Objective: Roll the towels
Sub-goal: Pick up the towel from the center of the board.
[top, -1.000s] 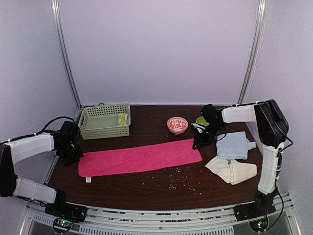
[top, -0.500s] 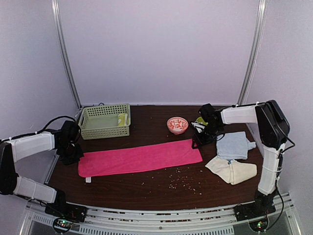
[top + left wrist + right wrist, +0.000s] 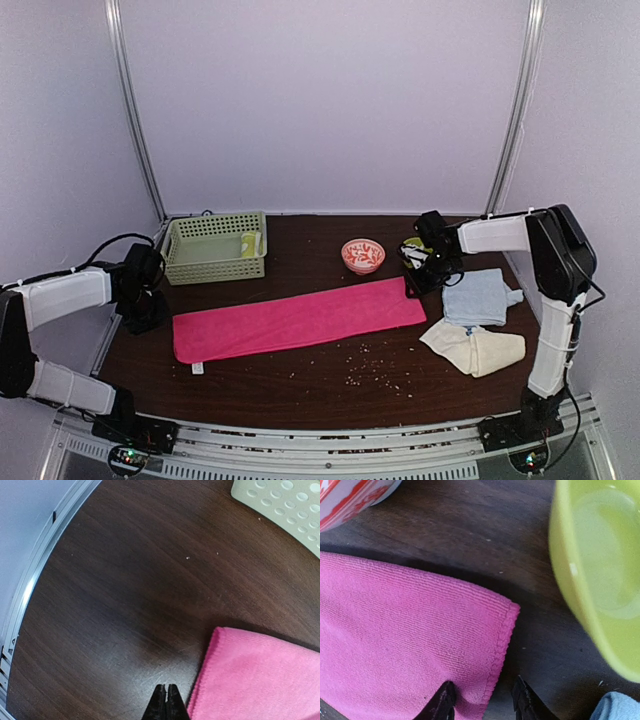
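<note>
The pink towel (image 3: 300, 320) lies flat at full stretch, not yet rolled. The right gripper (image 3: 484, 702) stands at 1 end with its jaws apart, 1 tip on the cloth and 1 on bare wood, the hem running between them. A green bowl (image 3: 600, 580) sits just ahead to its right. The left gripper (image 3: 166, 702) hovers with its jaws together, and the towel's other corner lies just to its right. I'd judge the roll is only starting: next the right jaws must pinch that hem. The blue towel (image 3: 478, 297) and cream towel (image 3: 475, 348) wait to the right of the right gripper.
</note>
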Controlling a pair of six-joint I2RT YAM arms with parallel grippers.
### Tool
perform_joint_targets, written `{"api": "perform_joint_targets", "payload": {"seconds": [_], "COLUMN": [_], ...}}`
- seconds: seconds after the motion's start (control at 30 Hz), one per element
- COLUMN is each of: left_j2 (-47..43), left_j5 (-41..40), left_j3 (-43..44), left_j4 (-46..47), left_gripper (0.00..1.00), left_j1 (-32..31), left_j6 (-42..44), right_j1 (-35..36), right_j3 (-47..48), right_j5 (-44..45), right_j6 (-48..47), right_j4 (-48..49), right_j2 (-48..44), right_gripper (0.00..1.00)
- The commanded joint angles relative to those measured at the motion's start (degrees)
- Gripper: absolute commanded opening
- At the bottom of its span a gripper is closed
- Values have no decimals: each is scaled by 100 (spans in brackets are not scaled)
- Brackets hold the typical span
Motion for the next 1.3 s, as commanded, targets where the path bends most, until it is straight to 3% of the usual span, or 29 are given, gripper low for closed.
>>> {"api": "perform_joint_targets", "payload": {"seconds": [0.0, 0.13, 0.33, 0.63, 0.77, 1.03, 1.27], "left_j2": [-8, -47, -39, -17, 88, 308, 669], "left_j5": [-52, -63, -31, 8, 101, 385, 638], "left_j3": [41, 63, 90, 55, 9, -242, -358], "left_j4": [170, 161, 153, 162, 202, 501, 646], "left_gripper": [0, 0, 0, 0, 0, 0, 0], "left_j1": [1, -6, -4, -2, -3, -10, -39], "left_j6": [93, 112, 89, 85, 127, 348, 484], "right_j1": [-178, -187, -187, -227, -403, -627, -663], "right_j3": [160, 184, 133, 197, 404, 947, 1520], "right_j5": [296, -175, -69, -291, -624, -2394, -2529], "right_j6": [-81, -54, -110, -148, -170, -267, -700], "right_j4": [-372, -457, -604, -646, -824, -1415, -2178], "right_j2": [273, 112, 208, 432, 194, -335, -133], "right_gripper": [40, 40, 38, 0, 0, 0, 0]}}
